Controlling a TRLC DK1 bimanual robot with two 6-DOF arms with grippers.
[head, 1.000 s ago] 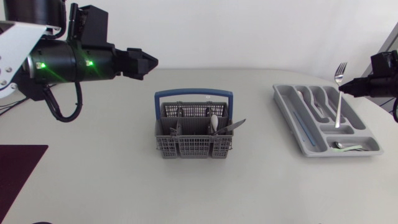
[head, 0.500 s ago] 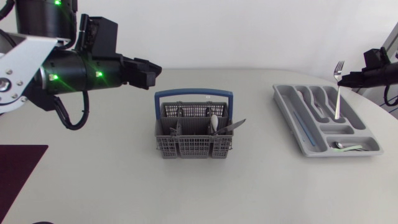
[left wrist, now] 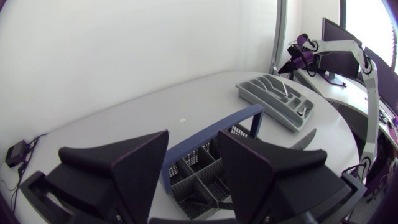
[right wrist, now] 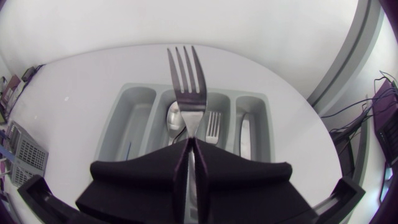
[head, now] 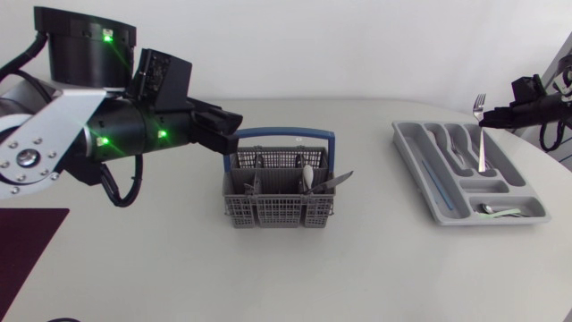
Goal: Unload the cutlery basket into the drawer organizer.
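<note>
Holding a fork (head: 480, 134) upright in the right tool (head: 490, 114), clenched on the neck just under the tines, with the handle end hanging down over the drawer organizer (head: 420, 174) at the right of the bench (head: 375, 259). From the right wrist, tines pointing ahead of the tool, above the middle compartments and the laid cutlery (right wrist: 213, 122) lying lengthwise in them. Judged as the crux: fork's long axis near vertical, compartments' long axis flat along the organizer. Needs tipping down and lining up before letting go, or risks landing across a divider.

At the left, hovering with the left tool (head: 228, 134) released, fingers spread wide, just beside the far left end of the blue handle (head: 279, 134) of the cutlery basket (head: 279, 207). Basket at mid-bench, well apart from the organizer. Left to unload: a spoon (head: 307, 176) and a knife (head: 340, 180), leaning in the right-hand cells, and more cutlery in the left-hand cells. Far nearer to these with the left arm than with the right.
</note>
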